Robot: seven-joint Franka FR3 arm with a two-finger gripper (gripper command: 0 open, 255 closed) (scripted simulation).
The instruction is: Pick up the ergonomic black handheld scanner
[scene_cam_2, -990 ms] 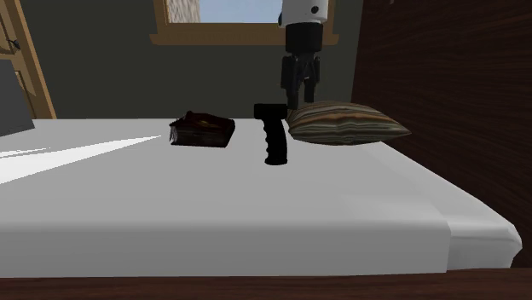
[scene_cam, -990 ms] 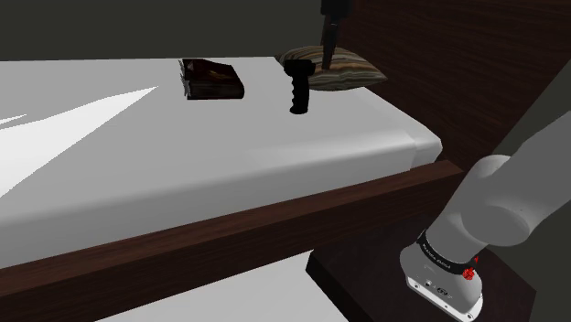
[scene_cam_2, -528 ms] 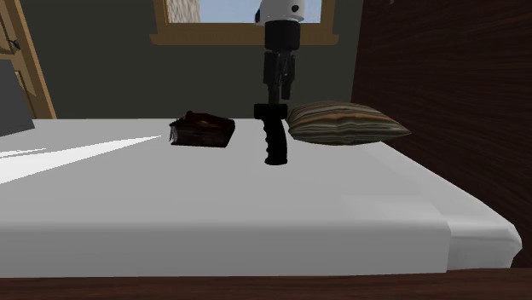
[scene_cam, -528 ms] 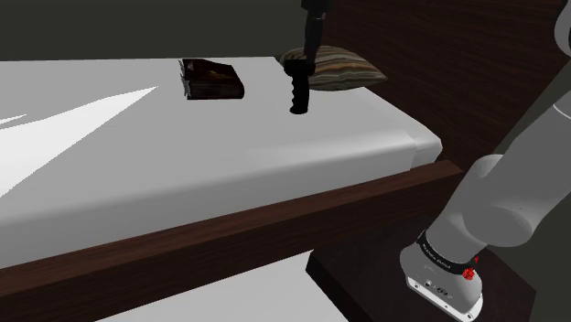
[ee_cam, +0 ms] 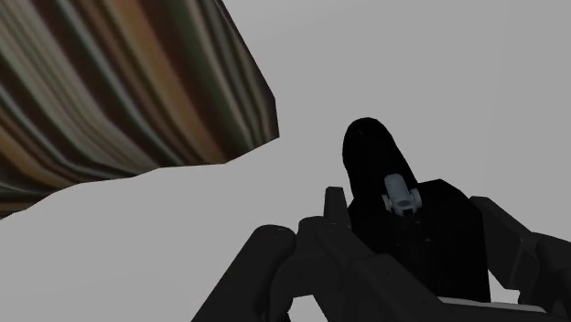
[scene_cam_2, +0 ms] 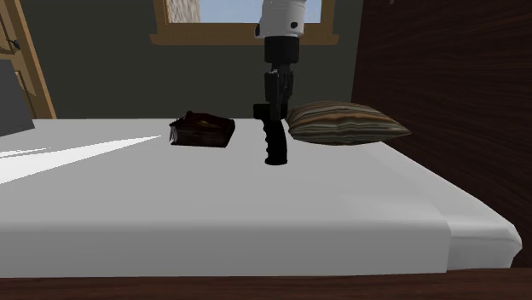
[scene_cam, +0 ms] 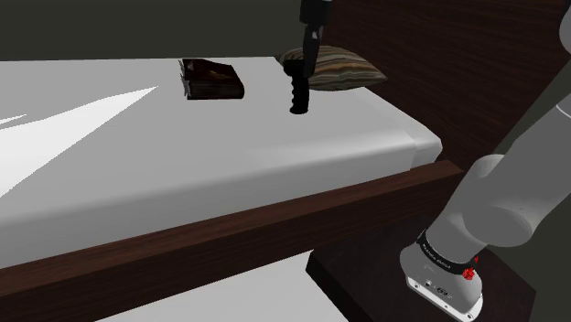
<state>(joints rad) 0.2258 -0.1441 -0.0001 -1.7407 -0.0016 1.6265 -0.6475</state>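
One arm hangs straight down over the white bed (scene_cam_2: 256, 230), wrist vertical. From the second exterior view's left I see a dark book (scene_cam_2: 203, 131), then the black scanner (scene_cam_2: 274, 141) upright on its grip. My gripper (scene_cam_2: 276, 97) is at its head, fingers (ee_cam: 334, 212) apart on either side. A striped pillow (scene_cam_2: 345, 124) lies just beside it, and open sheet runs toward the near edge.

bed: white (scene_cam_2: 256, 222) | headboard: dark wood (scene_cam_2: 443, 68) | window: wood-framed (scene_cam_2: 239, 37) | wall: grey-green (scene_cam_2: 102, 68)
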